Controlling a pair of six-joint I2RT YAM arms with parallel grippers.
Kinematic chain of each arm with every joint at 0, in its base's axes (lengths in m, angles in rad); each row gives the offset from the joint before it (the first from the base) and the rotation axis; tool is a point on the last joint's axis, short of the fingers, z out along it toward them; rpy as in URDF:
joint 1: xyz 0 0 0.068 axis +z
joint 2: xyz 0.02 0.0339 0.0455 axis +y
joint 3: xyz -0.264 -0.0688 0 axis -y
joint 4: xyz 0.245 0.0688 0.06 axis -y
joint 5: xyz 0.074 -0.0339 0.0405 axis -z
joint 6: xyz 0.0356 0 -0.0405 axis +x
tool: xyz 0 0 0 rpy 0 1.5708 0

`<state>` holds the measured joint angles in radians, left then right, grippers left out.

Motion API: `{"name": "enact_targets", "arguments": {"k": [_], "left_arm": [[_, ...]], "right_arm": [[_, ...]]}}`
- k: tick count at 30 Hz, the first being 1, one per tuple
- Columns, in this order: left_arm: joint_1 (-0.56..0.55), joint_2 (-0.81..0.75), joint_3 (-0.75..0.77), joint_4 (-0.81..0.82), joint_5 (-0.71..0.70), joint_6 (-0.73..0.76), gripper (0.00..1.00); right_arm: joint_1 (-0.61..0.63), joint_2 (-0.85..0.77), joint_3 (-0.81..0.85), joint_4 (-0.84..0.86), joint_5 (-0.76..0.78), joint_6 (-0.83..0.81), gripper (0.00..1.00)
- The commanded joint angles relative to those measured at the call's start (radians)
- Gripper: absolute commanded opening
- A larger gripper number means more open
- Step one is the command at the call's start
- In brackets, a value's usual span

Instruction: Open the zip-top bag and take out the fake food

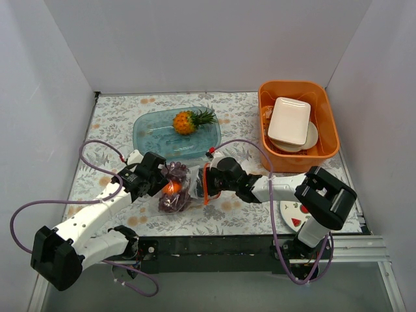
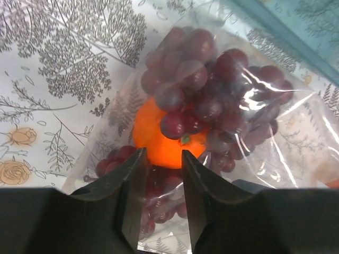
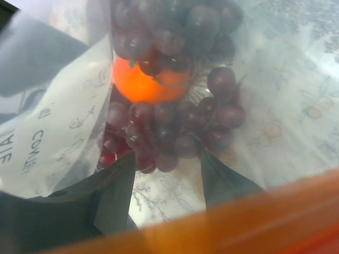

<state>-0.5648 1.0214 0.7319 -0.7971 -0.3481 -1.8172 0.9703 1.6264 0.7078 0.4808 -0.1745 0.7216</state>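
Note:
The zip-top bag (image 1: 182, 195) lies on the patterned cloth between my two grippers, with its orange-red zip strip (image 1: 205, 184) on the right. Dark purple grapes (image 2: 212, 90) and a small orange round fruit (image 2: 159, 140) are inside it. My left gripper (image 2: 163, 153) is at the bag's left end, its jaws narrowed on the plastic just short of the orange fruit. My right gripper (image 3: 167, 155) is open at the bag's mouth. Its fingers spread toward the grapes (image 3: 175, 121), and the zip strip blurs across the bottom of that view. The pineapple (image 1: 188, 121) lies on the teal tray (image 1: 149, 136).
An orange bin (image 1: 328, 120) with white dishes stands at the back right. A watermelon-printed plate (image 1: 294, 214) lies under my right arm. White walls close in the left, back and right sides.

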Motion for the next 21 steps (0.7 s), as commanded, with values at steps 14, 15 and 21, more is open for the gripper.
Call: {"name": "enact_targets", "arguments": {"k": [14,15,21], "left_arm": [[0.0,0.008,-0.123,0.134,0.135,-0.041,0.12],[0.0,0.005,-0.124,0.134,0.136,-0.037,0.11],[0.0,-0.004,-0.144,0.167,0.165,-0.024,0.0]], "right_arm": [[0.033,0.035,0.056,0.004,0.007,-0.039,0.65],[0.033,0.038,0.062,-0.014,0.009,-0.037,0.66],[0.033,0.069,0.093,-0.024,0.007,-0.03,0.71]]}}
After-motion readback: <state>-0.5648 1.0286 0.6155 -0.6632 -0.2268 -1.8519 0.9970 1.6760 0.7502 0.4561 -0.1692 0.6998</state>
